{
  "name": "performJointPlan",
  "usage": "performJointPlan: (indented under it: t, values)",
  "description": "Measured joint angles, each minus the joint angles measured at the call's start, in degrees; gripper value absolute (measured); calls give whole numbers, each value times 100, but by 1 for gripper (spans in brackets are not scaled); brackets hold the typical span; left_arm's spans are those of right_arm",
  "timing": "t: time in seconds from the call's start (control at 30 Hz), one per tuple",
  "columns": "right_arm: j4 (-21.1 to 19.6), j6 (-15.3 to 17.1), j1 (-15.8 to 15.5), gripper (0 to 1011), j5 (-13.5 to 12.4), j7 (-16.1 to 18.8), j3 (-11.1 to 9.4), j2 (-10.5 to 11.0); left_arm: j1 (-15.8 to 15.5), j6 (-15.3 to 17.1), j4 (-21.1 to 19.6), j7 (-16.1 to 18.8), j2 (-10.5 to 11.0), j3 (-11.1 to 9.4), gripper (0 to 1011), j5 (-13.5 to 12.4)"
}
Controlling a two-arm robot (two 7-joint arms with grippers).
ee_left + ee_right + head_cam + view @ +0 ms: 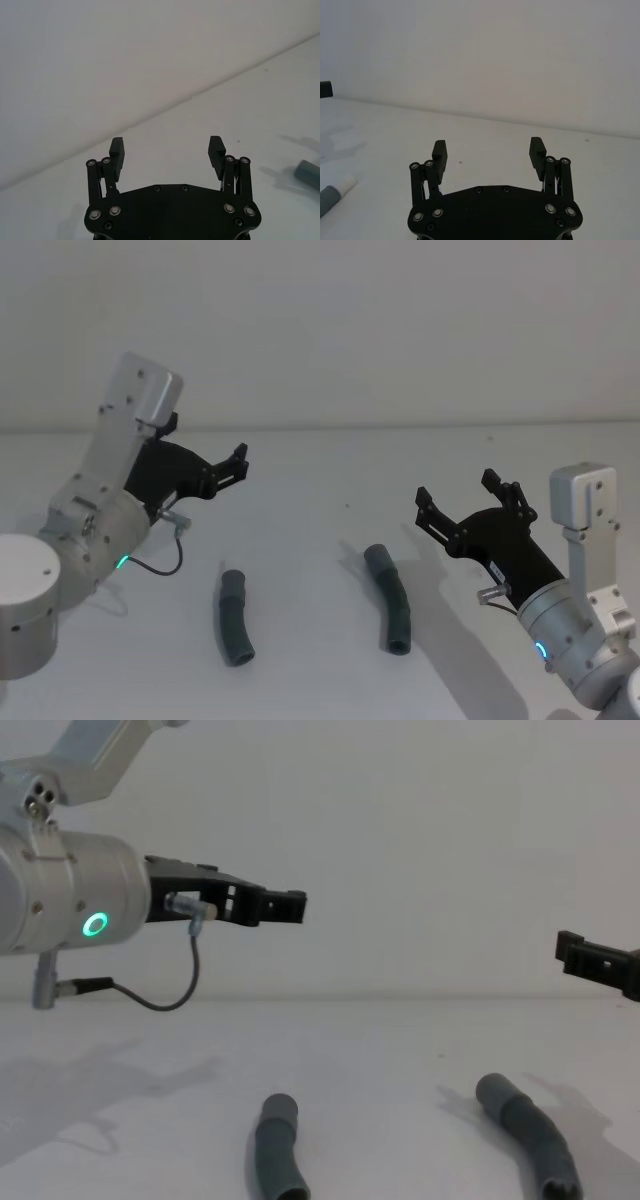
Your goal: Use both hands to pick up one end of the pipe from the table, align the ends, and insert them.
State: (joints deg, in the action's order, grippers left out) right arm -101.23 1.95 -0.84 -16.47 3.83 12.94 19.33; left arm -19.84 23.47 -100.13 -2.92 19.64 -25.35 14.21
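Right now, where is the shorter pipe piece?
In the head view the shorter pipe piece lies on the table left of centre, the longer piece to its right and the open left end effector above and behind it.

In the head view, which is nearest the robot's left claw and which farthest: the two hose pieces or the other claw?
1. Left pipe: lying on the table, on the same side as the open left gripper.
2. Right pipe: on the table, farther right.
3. Right gripper: open, raised at the far right.
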Motion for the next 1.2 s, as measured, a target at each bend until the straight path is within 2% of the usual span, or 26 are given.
performJointPlan:
  t: [0.23,0.37,0.47,0.5,0.6,0.9,1.2]
  values:
    - [0,0,0,1002,0,0,0,0,38,673,-174,68,-204,26,1001,152]
    - [0,0,0,1002,0,0,0,0,136,1031,-314,207,-335,52,1002,210]
    - [0,0,0,1002,0,0,0,0,304,1401,-478,446,-515,80,1001,237]
    - [0,0,0,1002,0,0,0,0,304,1401,-478,446,-515,80,1001,237]
    - [0,0,0,1002,0,0,0,0,513,1671,-651,718,-708,101,1001,232]
    - [0,0,0,1002,0,0,0,0,990,2141,-1070,1378,-1121,96,1001,79]
    - [0,0,0,1002,0,0,0,0,1254,2465,-1313,1764,-1341,71,1001,-56]
